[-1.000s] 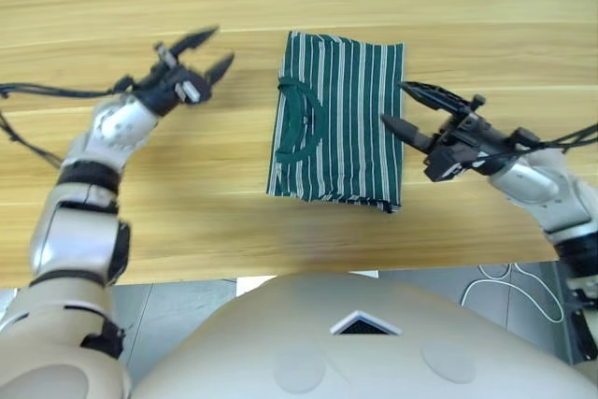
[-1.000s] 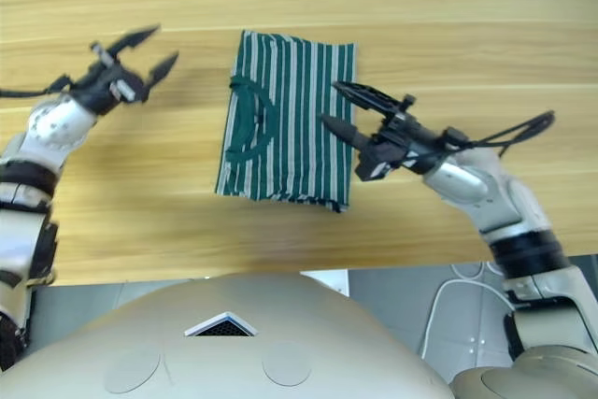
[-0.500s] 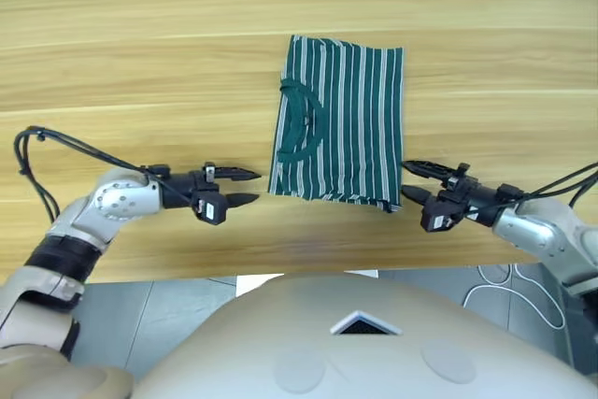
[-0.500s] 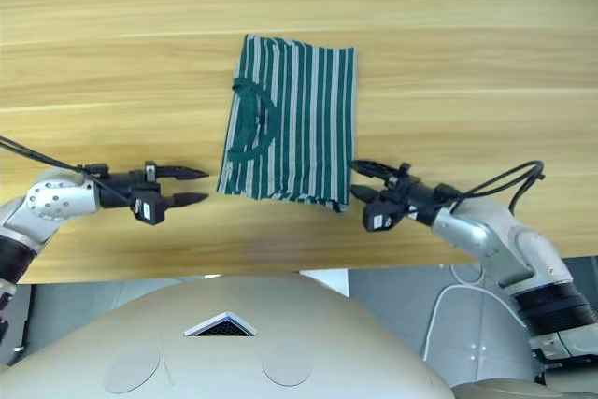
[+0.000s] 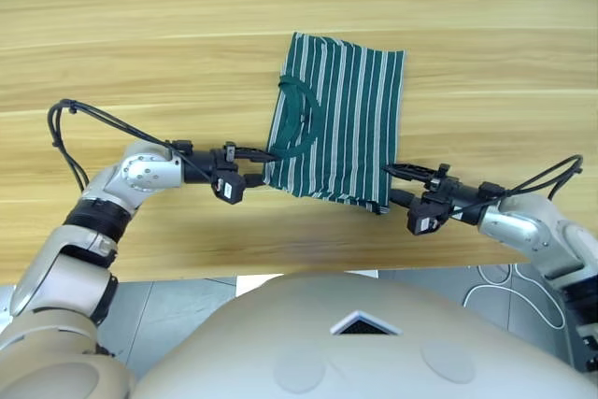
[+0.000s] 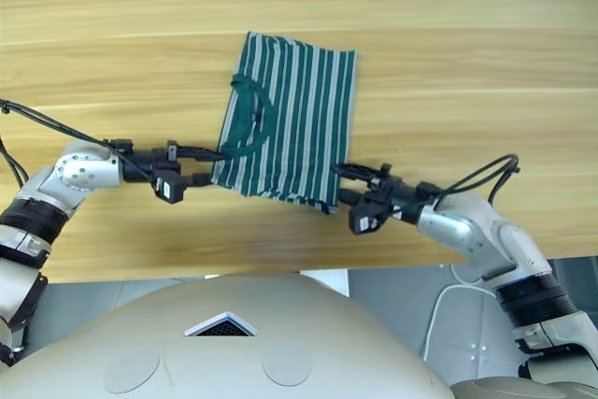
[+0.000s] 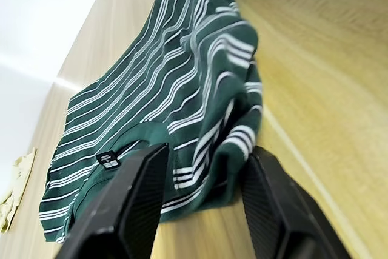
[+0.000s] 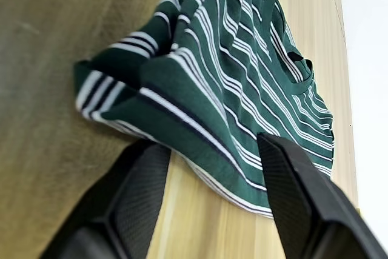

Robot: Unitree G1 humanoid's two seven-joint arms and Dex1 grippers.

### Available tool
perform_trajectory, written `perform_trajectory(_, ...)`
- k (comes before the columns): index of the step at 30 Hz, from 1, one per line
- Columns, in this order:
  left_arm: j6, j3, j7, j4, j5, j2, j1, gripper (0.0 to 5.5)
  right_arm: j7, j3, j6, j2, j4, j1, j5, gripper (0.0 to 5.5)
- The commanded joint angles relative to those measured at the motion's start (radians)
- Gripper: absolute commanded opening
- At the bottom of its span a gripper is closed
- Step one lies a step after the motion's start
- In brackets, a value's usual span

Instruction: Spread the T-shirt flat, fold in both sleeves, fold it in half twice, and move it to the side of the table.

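The green T-shirt (image 5: 341,109) with white stripes lies as a narrow rectangle on the wooden table (image 5: 140,7), neckline to the left. My left gripper (image 5: 264,165) is low on the table at the shirt's near left corner, open, with its fingers either side of the cloth edge. The left wrist view shows that corner (image 7: 200,125) bunched between the fingers (image 7: 136,198). My right gripper (image 5: 389,182) is at the near right corner, also open and straddling the hem. In the right wrist view the folded corner (image 8: 151,83) sits between the two fingers (image 8: 291,192).
The table's front edge (image 5: 280,273) runs nearer to me than both wrists. Black cables trail from each forearm, and more cable lies on the floor (image 5: 509,282) at the right. Bare wood stretches to the left, right and far side of the shirt.
Both grippers have dropped from beside the shirt to the table and slid inward onto its two near corners. The near hem has bunched slightly.
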Motion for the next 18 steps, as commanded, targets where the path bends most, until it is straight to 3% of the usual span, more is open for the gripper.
perform_trajectory(1,0.012,-0.061,-0.083,0.006,0.025,0.016,0.040,2.07,0.027,-0.035,0.028,-0.028,-0.027,0.057,-0.002,2.59)
perform_trajectory(6,0.012,-0.070,-0.085,0.039,0.034,-0.006,0.029,1.39,0.059,-0.072,0.040,-0.047,-0.086,0.120,0.028,2.62)
perform_trajectory(14,-0.008,-0.042,-0.023,0.169,0.087,-0.040,-0.030,0.27,0.097,-0.036,0.037,-0.016,-0.094,0.103,0.038,2.62)
perform_trajectory(18,-0.027,-0.054,-0.023,0.177,0.088,-0.049,-0.017,0.06,0.103,-0.017,0.028,0.005,-0.064,0.062,0.023,2.62)
